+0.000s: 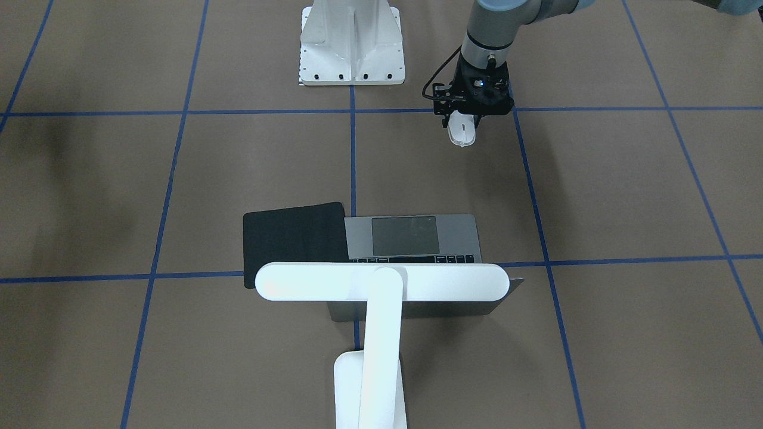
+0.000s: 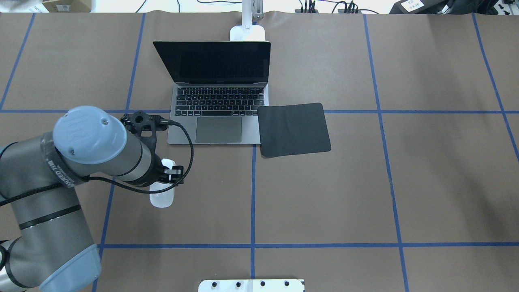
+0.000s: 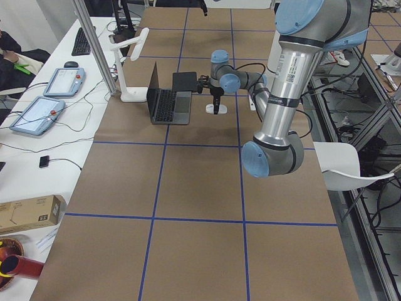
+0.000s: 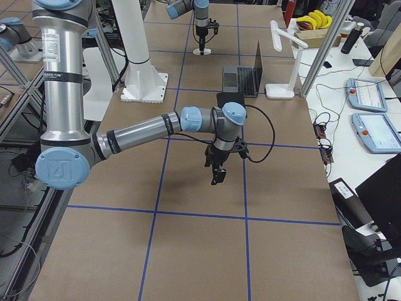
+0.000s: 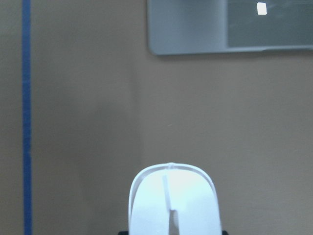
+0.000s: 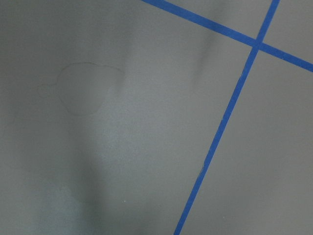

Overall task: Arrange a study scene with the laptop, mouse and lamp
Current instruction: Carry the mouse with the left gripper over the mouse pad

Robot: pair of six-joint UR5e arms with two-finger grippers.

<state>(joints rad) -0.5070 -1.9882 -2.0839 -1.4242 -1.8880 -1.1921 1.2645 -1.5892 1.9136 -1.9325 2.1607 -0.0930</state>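
The white mouse [image 2: 161, 198] is held up over the brown table, in front of the laptop's left corner, with my left gripper [image 2: 166, 178] shut on its rear end. It fills the bottom of the left wrist view as the mouse [image 5: 172, 200]. The grey laptop [image 2: 219, 101] stands open mid-table, its screen dark. Behind the laptop rises the white lamp [image 1: 381, 282], its light bar over the lid. My right gripper [image 4: 216, 172] hangs above bare table, open.
A flat black mat [image 2: 294, 129] lies against the laptop's right side. The white ribbed mount [image 1: 351, 42] stands at the robot's edge of the table. Blue tape lines [image 6: 222, 122] cross the brown surface. Tablets and cables sit on a side bench [image 3: 44, 94].
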